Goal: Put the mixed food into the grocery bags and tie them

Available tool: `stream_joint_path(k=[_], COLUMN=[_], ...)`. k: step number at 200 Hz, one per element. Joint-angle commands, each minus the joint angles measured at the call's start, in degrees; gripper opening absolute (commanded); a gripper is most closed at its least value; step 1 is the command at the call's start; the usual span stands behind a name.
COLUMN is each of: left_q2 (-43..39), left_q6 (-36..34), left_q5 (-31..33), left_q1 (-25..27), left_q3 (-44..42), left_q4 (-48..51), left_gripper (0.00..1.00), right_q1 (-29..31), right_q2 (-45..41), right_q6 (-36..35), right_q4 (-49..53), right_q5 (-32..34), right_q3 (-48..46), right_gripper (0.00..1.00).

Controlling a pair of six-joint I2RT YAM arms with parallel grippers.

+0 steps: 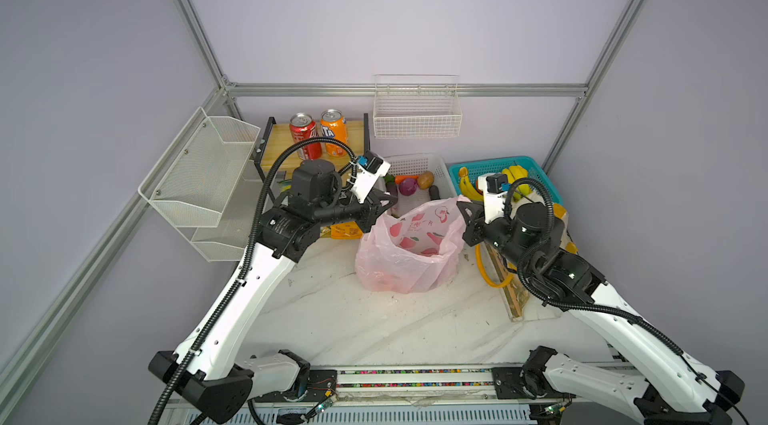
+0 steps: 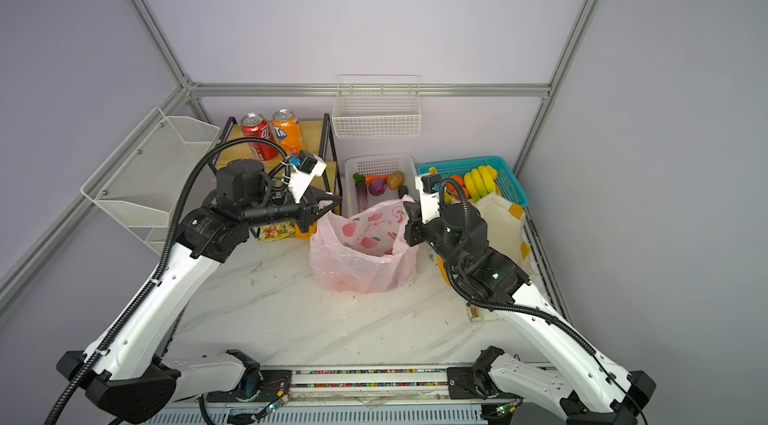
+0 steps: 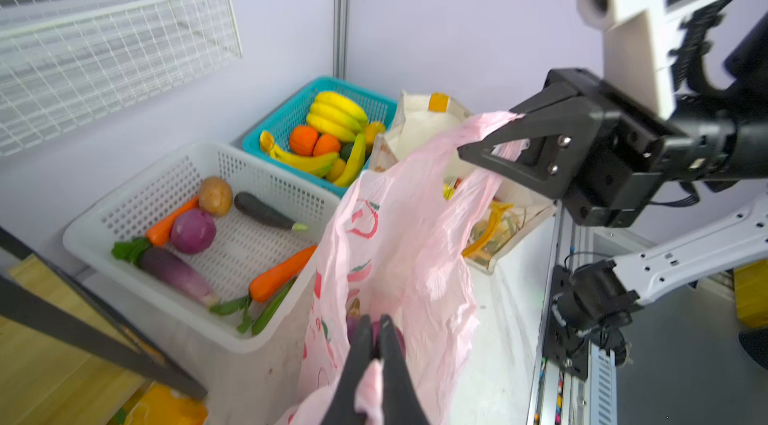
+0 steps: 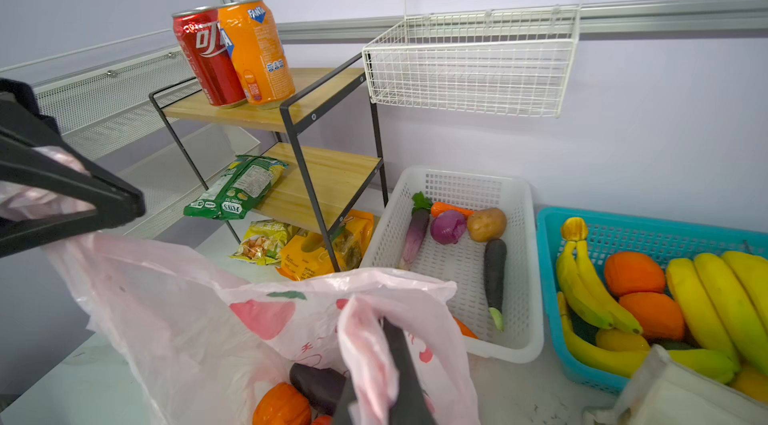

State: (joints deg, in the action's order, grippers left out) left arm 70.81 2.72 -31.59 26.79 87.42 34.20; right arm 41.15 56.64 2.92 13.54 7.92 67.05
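The left claw (image 1: 388, 203) is pinching one loop handle of the pink bag (image 1: 409, 254) with its jaws squeezed together on the thin film. In the left wrist view a fold of pink is bunching between the fingers (image 3: 359, 348). The right claw (image 1: 462, 207) is gripping the opposite handle in the same way, jaws closed tight on a twist of plastic. Between them the two claws are holding the bag's mouth open and raised. The bag itself is standing near the middle of the white, grey-veined surface (image 1: 374, 319), just in front of the white basket (image 1: 415, 162). An orange pumpkin (image 4: 282, 406) and a dark purple eggplant (image 4: 318, 383) are lying at the bottom of the bag, touching each other. A purple onion (image 1: 408, 187) is sitting in the white basket among other toy vegetables. A red soda can (image 1: 305, 136) is standing on the top shelf of a small wooden rack (image 1: 356, 130), right beside an orange soda can (image 1: 333, 133). A yellow chip packet (image 4: 266, 242) is lying on the surface under that rack. The cream tote (image 2: 503, 215) is standing at the right edge behind the right arm, next to a teal basket (image 1: 490, 163) that is holding bananas. Pale lilac walls with aluminium framing are enclosing the surface. A wire basket (image 1: 417, 119) is hanging on the back wall and a mesh shelf (image 1: 199, 173) on the left wall.
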Motion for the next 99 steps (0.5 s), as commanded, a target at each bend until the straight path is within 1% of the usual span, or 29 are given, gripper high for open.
stream_joint_path(k=[1,27,54,64,71,78,82,88,93,99], left_q2=[-1.95,-3.95,-5.24,-5.17,-4.94,-4.85,-4.74,-4.71,-4.71,-4.76], left_q6=[12.23,17.00,18.24,18.28,18.29,18.44,18.54,18.71,18.93,19.22], left_q5=[-2.66,0.55,3.39,4.06,4.25,4.49,4.64,4.74,4.86,5.09], left_q1=[-0.07,-0.07,-0.07,-0.03,-0.07,-0.07,-0.04,-0.12,-0.15,-0.16], left_q3=[-6.44,-11.53,-16.39,-17.07,-17.19,-17.19,-17.19,-17.19,-17.26,-17.28], left_q4=[-12.95,-17.05,-21.25,-21.62,-21.63,-21.63,-21.63,-21.78,-21.89,-21.98], left_gripper=[0.00,0.00,0.00,0.00,0.00,0.00,0.00,0.00,0.00,0.00], right_q1=[-0.19,-0.19,-0.19,-0.19,-0.19,-0.19,-0.19,-0.19,-0.19,-0.16], right_q2=[0.15,4.02,8.04,8.87,9.17,9.49,9.60,9.81,9.80,9.64], right_q6=[-1.37,-2.77,-3.51,-3.69,-3.67,-3.83,-4.00,-4.63,-6.17,-6.72], right_q4=[2.59,3.71,4.99,5.03,4.92,4.96,5.00,5.01,4.85,5.00], right_q5=[3.53,6.84,12.31,13.13,13.26,13.18,13.04,12.83,13.03,12.98], right_q3=[2.68,4.51,7.34,8.06,8.45,8.78,8.93,9.29,9.57,10.07], right_gripper=[0.05,0.06,0.07,0.08,0.10,0.16,0.21,0.32,0.43,0.52])
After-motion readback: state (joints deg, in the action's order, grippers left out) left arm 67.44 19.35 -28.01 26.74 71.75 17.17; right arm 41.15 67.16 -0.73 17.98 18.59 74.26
